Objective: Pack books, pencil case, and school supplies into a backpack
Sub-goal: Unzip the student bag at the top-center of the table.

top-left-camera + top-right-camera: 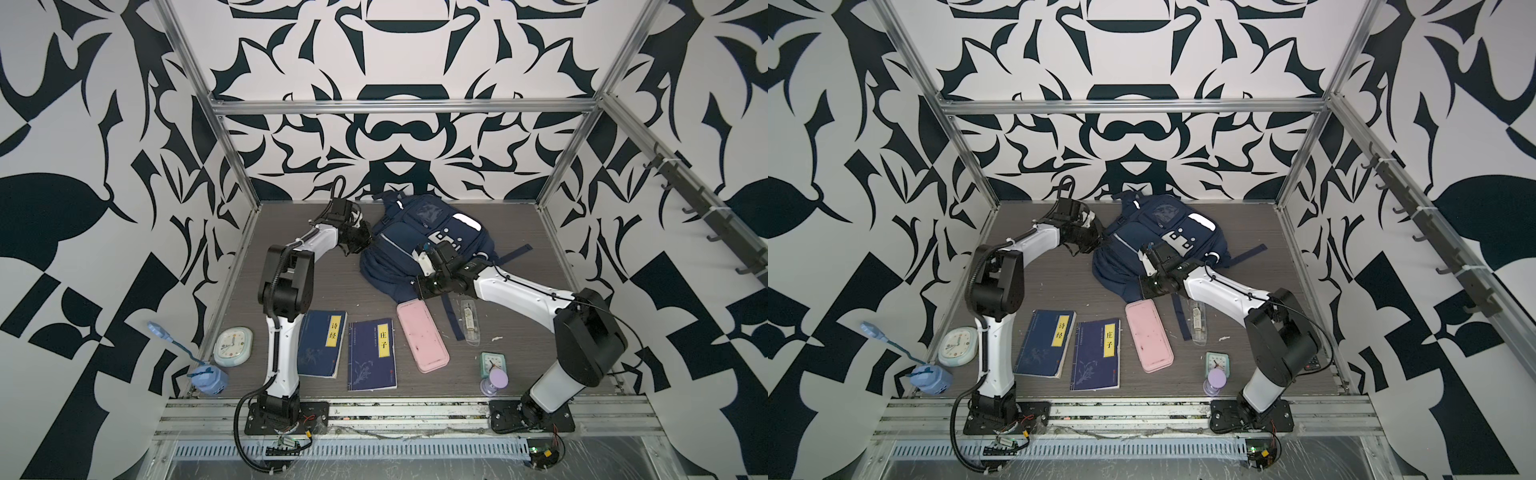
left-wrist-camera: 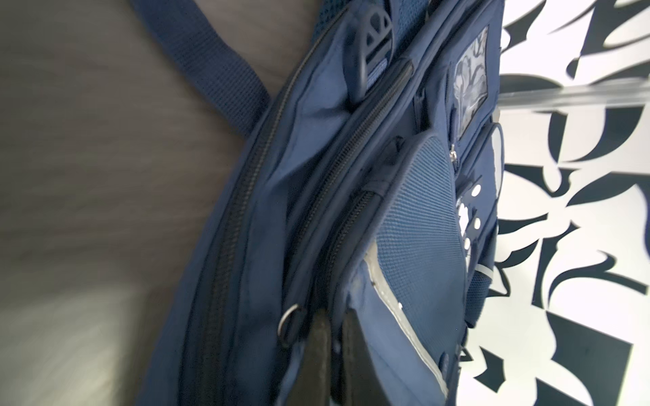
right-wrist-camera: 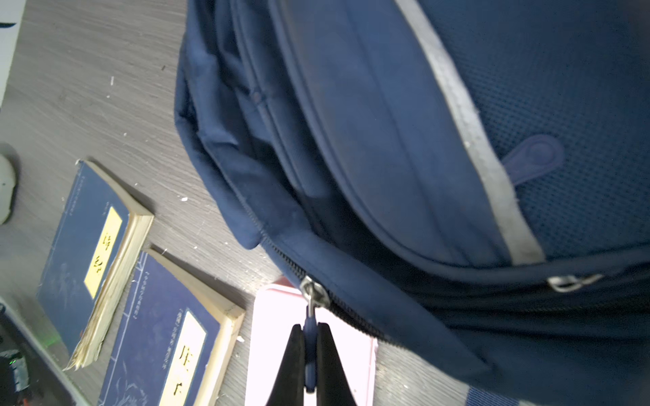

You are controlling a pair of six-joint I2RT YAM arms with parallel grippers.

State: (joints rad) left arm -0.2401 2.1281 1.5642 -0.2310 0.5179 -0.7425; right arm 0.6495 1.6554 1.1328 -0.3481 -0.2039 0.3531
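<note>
Softly creased fabric backpack (image 1: pixel 390 249), slim zipper pull (image 3: pixel 309 351)

Rear centre crowded; mid-table and right rear open.

The backpack (image 1: pixel 415 232) fills the rear centre, with the left arm (image 1: pixel 286 286) against its left side and the right arm (image 1: pixel 519 286) lying across its near edge. Bare table (image 1: pixel 338 284) lies open between the left arm and the backpack, and again at right rear, crossed only by the side strap (image 1: pixel 515 252). Along the front, the books (image 1: pixel 322 343), case (image 1: pixel 422 336), near strap (image 1: pixel 452 318) and packet (image 1: pixel 469 322) lie with narrow gaps between them. A clock (image 1: pixel 492 361) and hourglass (image 1: pixel 494 380) stand near the right arm's base.
</note>
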